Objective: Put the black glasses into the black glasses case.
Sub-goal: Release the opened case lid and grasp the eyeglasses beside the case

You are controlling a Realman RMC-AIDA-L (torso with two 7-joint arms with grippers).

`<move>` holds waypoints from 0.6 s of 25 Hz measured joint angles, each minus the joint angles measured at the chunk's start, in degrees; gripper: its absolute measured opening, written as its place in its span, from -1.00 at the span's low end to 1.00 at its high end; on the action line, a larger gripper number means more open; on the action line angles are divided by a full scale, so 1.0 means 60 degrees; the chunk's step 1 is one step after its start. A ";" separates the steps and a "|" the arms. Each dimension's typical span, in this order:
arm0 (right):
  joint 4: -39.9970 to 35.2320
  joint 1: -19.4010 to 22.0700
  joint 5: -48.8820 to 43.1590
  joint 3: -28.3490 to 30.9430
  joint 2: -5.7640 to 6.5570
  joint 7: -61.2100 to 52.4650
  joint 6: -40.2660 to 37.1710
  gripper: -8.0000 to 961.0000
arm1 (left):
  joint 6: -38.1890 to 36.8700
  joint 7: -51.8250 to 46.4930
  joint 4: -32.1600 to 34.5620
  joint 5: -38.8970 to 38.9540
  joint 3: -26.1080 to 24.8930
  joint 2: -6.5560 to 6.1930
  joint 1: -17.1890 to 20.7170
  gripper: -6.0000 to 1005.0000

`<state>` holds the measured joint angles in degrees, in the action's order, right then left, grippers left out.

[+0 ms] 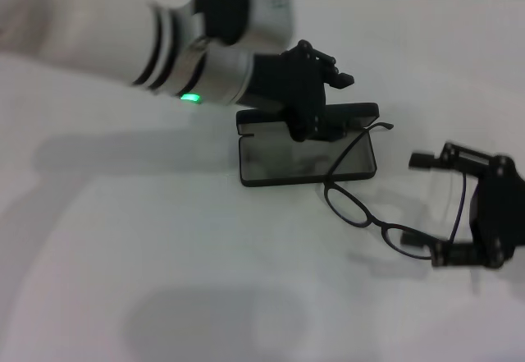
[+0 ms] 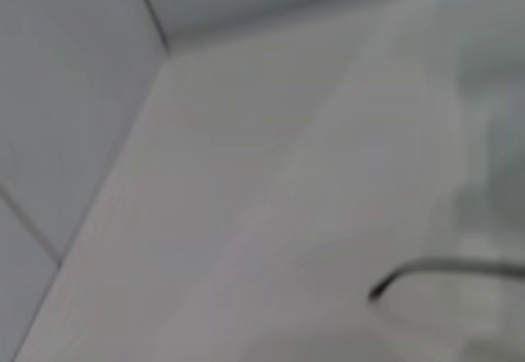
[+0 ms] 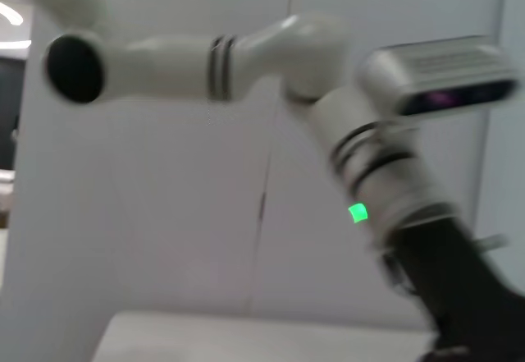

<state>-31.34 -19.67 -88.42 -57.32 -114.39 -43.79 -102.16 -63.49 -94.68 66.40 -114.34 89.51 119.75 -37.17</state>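
1. Black and matte, the black glasses case (image 1: 308, 153) lies open near the middle of the white table (image 1: 164, 280), its lid standing up along the far edge and its grey-lined tray facing up.
2. Over the case's far edge hangs the left gripper (image 1: 316, 120), reaching in from the left on a white arm with a green light; it is well above the upright lid, and its fingers are not closed on the lid.
3. Just right of the case and nearer than its tray are the black glasses (image 1: 373, 218), unfolded, with both oval lenses close to the table.
4. One temple arm of the glasses slants up and to the far side, crossing the case's right end, its curved tip just past the lid's right corner.
5. At the right edge of the scene, the right gripper (image 1: 480, 231) is above the glasses' right end; it is wide open, so it does not have hold of them.
6. The left wrist view shows a dark curved temple tip (image 2: 385, 284) above the pale table.
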 joint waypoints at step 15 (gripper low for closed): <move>-0.5702 0.0018 -0.1793 -0.0419 -0.0169 -0.7412 0.0633 0.81 | -0.2550 0.6322 -0.4720 0.8090 -0.2908 -0.0023 0.2403 0.24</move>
<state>-65.55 -19.56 -99.18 -59.84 -115.41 -88.27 -98.36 -78.79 -56.75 38.08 -65.81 72.06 119.61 -22.75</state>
